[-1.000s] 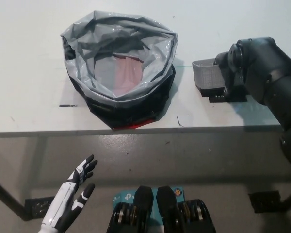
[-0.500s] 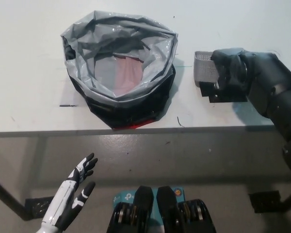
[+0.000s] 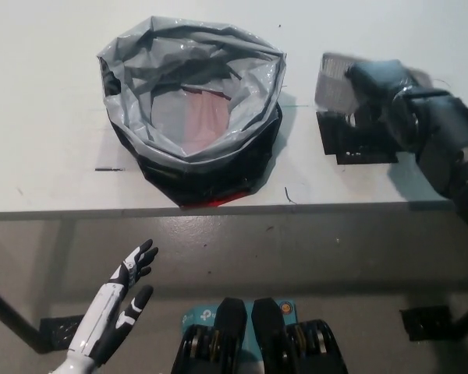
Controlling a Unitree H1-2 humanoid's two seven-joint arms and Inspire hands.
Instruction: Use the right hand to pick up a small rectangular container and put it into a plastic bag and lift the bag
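At the upper right of the frame the black right hand [image 3: 382, 97] has its fingers wrapped around a small grey box [image 3: 335, 82], which looks blurred and raised clear of the white bench [image 3: 47, 156], above a dark flat patch on it that I cannot identify. The pick-up looks done; what is left, as I judge it, is carrying the box left into the open grey plastic bag [image 3: 191, 101] at upper centre, and then lifting the bag. The white left hand [image 3: 121, 300] rests at lower left below the bench edge, fingers spread and empty; no readable writing shows on the box or bag.
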